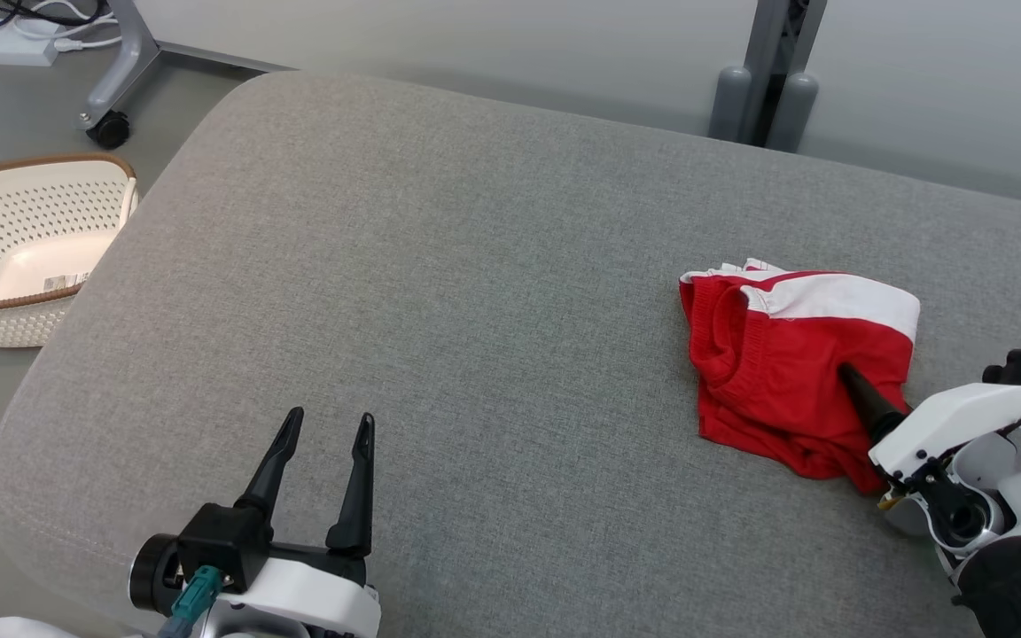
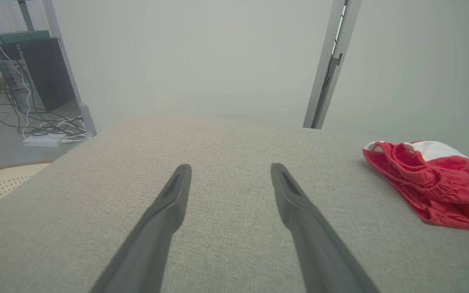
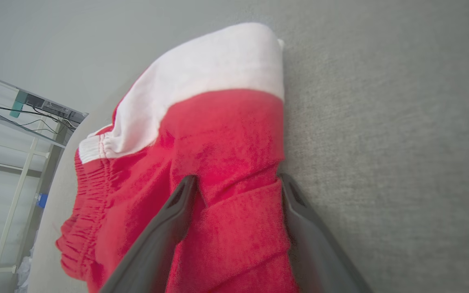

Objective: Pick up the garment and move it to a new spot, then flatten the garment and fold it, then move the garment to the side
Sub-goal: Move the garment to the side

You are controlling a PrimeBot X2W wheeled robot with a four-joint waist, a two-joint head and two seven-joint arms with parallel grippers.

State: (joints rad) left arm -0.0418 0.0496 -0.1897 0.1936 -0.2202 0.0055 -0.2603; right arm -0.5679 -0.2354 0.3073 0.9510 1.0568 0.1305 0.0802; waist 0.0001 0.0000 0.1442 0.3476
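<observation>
The garment [image 1: 776, 363] is a crumpled piece of red cloth with a white band, lying on the right part of the grey cushion [image 1: 475, 266]. My right gripper [image 1: 856, 390] reaches into its near right corner. In the right wrist view its jaws [image 3: 237, 179] stand wide open with a red fold of the garment [image 3: 218, 122] between the fingers, one finger lying along the cloth's edge. My left gripper [image 1: 331, 416] hovers open and empty over the cushion's near left part, well apart from the garment. The left wrist view shows the left gripper [image 2: 230, 167] with the garment [image 2: 430, 179] off to the right.
A cream perforated basket [image 1: 23, 248] stands on the floor to the left of the cushion. Behind it are a castor leg [image 1: 109, 130] and a white power strip [image 1: 1, 44]. A grey post [image 1: 767, 71] rises beyond the cushion's far edge.
</observation>
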